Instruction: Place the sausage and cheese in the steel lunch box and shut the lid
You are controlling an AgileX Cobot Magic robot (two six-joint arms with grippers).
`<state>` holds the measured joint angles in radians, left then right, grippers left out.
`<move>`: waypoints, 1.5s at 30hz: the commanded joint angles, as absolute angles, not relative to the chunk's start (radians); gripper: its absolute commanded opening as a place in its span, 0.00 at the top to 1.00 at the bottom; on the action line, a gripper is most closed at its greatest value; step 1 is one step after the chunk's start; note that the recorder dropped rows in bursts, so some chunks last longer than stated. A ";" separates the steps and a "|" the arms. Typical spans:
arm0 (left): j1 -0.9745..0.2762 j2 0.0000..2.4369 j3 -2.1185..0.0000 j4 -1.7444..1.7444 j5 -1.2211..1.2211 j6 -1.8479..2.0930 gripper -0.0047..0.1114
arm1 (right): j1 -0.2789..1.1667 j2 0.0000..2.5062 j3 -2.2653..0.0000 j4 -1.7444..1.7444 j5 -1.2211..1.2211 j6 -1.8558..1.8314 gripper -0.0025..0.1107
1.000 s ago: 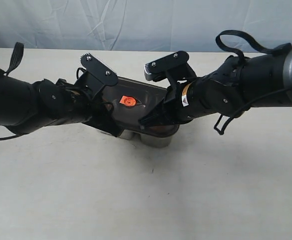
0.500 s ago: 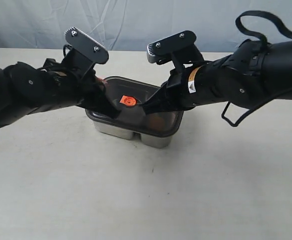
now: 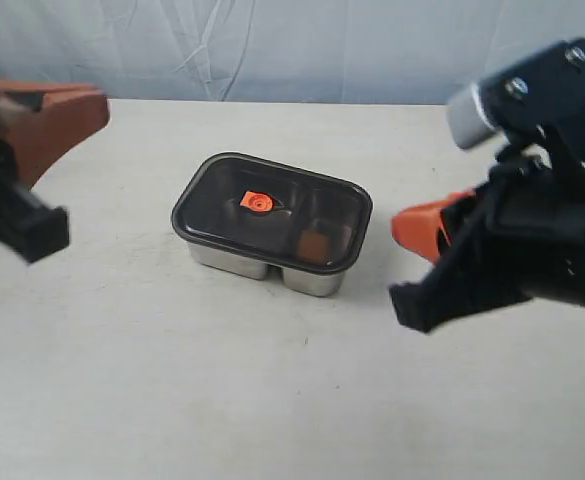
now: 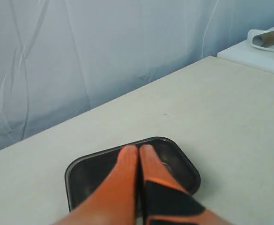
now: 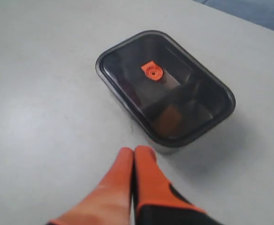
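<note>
The steel lunch box [image 3: 234, 262] stands mid-table with the lid [image 3: 222, 200] seated flat on it, orange valve [image 3: 257, 202] up. The sausage and cheese are hidden under the dark lid; only a dim reddish-brown shape [image 3: 319, 243] shows through it. My left gripper [image 3: 100, 105] hovers well left of the box, orange fingers pressed together and empty. My right gripper [image 3: 400, 225] hangs just right of the box, also shut and empty. The left wrist view has shut fingertips [image 4: 137, 149] over the lid [image 4: 176, 161]. In the right wrist view the gripper [image 5: 136, 151] is short of the lid [image 5: 127, 61].
A pale beige table [image 3: 272, 400] runs all round the box. A blue-grey cloth [image 3: 272, 50] hangs along the far edge. In the left wrist view a white surface with a cardboard roll [image 4: 268, 38] lies beyond the table's end.
Both grippers were on the lid a second ago. They have lifted off and pulled apart, the left one leftward and the right one rightward. The lid stays on the box.
</note>
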<state>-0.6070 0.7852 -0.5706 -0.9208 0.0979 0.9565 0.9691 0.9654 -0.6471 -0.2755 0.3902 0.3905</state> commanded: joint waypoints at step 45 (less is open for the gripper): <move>-0.155 0.000 0.000 -1.132 0.198 0.918 0.96 | 0.978 0.715 -0.491 -0.279 0.488 0.428 0.99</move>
